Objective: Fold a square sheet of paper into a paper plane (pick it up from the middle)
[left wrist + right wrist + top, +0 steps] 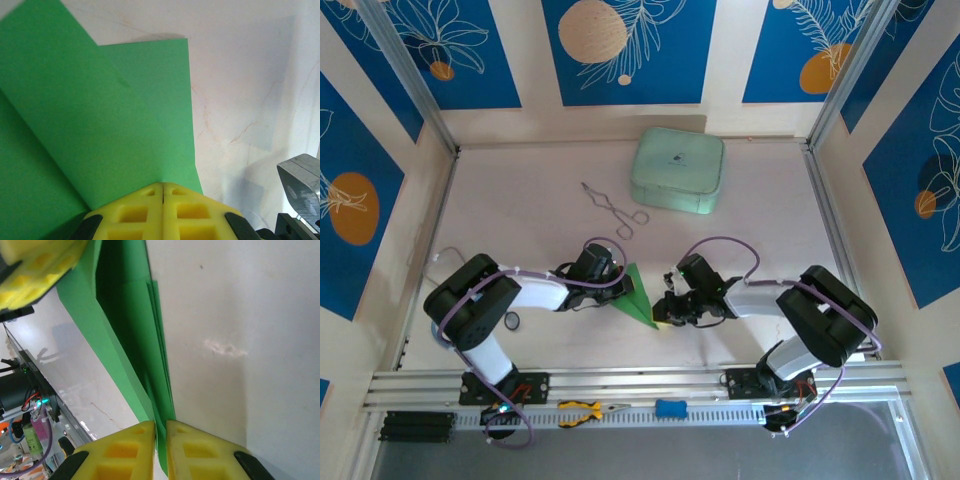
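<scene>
The bright green paper (636,293), folded into a narrow pointed shape with layered flaps, stands between my two grippers near the table's front middle. My left gripper (617,286) meets it from the left. In the left wrist view its yellow fingers (145,210) are pressed together at the point where the folded flaps of the paper (100,125) converge. My right gripper (661,312) has the lower tip between its parted fingers. In the right wrist view the paper's layered edge (125,330) runs down into the narrow gap at the gripper (160,426). The left gripper's yellow finger (40,270) shows at the paper's far end.
A pale mint-green rounded case (677,170) lies at the back. Metal tongs (610,208) lie in front of it to the left. Yellow-handled pliers (582,411) and a small blue item (670,408) rest on the rail at the near edge.
</scene>
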Robot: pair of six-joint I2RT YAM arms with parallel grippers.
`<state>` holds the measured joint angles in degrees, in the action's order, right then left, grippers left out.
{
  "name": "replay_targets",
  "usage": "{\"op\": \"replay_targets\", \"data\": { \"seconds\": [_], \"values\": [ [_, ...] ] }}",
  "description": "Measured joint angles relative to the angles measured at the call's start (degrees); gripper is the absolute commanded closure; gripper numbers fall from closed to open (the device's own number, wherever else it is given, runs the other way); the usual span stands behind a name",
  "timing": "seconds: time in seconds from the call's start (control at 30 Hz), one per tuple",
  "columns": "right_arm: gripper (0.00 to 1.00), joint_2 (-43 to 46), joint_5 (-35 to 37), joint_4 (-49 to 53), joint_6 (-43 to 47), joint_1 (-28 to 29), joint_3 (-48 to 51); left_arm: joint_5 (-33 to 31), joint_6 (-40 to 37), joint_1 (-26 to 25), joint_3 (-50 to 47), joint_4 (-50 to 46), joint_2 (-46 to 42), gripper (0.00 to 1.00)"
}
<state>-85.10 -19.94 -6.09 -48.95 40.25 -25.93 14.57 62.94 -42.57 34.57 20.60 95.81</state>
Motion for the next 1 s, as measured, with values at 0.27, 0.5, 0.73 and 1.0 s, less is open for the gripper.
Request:
{"op": "replay_targets", "data": {
  "seconds": [0.27,0.5,0.73,1.0],
  "values": [
    [0.86,0.68,0.26,0.96,-0.02,0.15,0.35,0.00,-0.02,0.00,0.00,0.00,0.00,1.00],
    [0.87,0.68,1.75,1.97,-0.22,0.87,0.02,0.00,0.00,0.00,0.00,0.00,0.00,1.00],
    [0.84,2.14,3.39,3.34,-0.68,2.14,0.02,0.02,0.00,0.00,0.00,0.00,0.00,1.00],
    [0.88,2.56,4.31,4.44,-1.14,2.62,0.07,0.22,0.00,0.00,0.00,0.00,0.00,1.00]
  ]
}}
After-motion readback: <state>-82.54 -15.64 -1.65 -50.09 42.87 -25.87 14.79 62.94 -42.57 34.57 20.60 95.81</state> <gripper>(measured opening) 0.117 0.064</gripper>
